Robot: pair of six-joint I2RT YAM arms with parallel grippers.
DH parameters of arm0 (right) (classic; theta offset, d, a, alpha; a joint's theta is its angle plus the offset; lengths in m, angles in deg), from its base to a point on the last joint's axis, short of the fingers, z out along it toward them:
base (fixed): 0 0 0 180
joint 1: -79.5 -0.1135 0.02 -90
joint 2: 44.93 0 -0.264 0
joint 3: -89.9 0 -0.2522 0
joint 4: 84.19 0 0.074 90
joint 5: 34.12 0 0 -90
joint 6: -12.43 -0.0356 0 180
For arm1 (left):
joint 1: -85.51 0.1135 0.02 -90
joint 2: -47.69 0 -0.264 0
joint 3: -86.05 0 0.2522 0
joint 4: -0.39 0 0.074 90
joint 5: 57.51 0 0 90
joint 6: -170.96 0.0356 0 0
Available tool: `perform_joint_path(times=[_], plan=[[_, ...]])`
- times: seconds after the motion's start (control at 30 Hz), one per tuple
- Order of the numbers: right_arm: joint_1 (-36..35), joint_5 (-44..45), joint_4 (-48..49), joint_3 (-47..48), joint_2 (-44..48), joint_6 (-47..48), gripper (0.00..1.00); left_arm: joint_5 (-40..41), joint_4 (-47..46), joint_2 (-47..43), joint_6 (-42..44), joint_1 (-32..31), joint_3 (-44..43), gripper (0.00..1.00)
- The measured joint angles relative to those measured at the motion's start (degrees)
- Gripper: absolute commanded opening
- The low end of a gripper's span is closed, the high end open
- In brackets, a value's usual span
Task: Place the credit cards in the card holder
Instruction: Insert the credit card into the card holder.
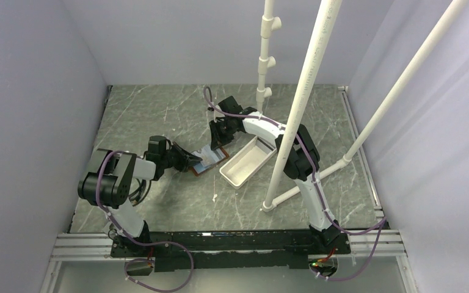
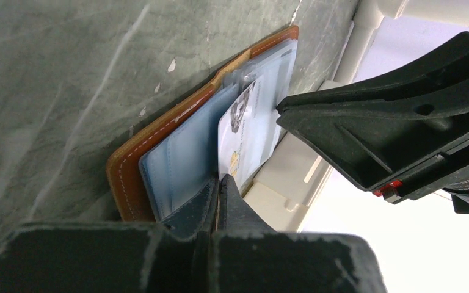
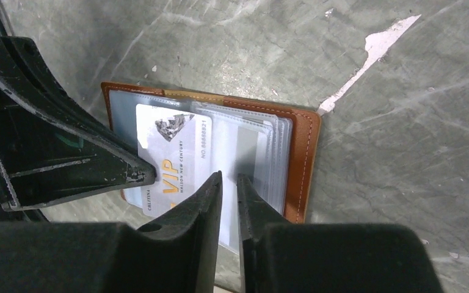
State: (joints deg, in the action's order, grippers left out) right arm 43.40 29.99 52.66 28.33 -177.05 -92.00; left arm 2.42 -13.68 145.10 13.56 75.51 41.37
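Item: card holder [image 1: 209,160], open on worktop [image 1: 159,116] at frame centre; left pincer [image 2: 220,186] clamped on credit card [image 3: 171,159]; right pincer [image 3: 229,186] seemingly pinching a clear leaf [image 3: 258,152]; I fear an askew push buckling the card.

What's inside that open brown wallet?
Clear plastic sleeves and one white VIP card among them. The left end effector and right end effector cover its left end and far edge; anything under the sleeves is hidden.
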Motion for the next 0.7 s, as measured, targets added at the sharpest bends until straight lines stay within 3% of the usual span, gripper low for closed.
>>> perform_joint_path(times=[0.1,0.27,0.4,0.5,0.7], plan=[[0.4,-0.7,-0.8,0.1,0.1,0.5,0.27,0.0,-1.1,0.4,0.0,0.0,0.1,0.00],[0.8,-0.3,-2.3,0.1,0.7,2.1,0.28,0.0,-2.1,1.1,0.0,-0.2,0.2,0.00],[0.9,-0.2,-1.9,-0.3,0.8,2.5,0.13,0.0,-2.4,1.1,0.0,-0.3,0.2,0.00],[1.0,-0.4,-1.5,-0.9,0.8,2.4,0.09,0.1,-2.4,1.1,0.0,-0.6,0.2,0.00],[1.4,-2.8,-0.7,-1.7,0.8,0.7,0.19,1.8,-2.9,1.9,-0.8,-2.3,-0.9,0.00]])
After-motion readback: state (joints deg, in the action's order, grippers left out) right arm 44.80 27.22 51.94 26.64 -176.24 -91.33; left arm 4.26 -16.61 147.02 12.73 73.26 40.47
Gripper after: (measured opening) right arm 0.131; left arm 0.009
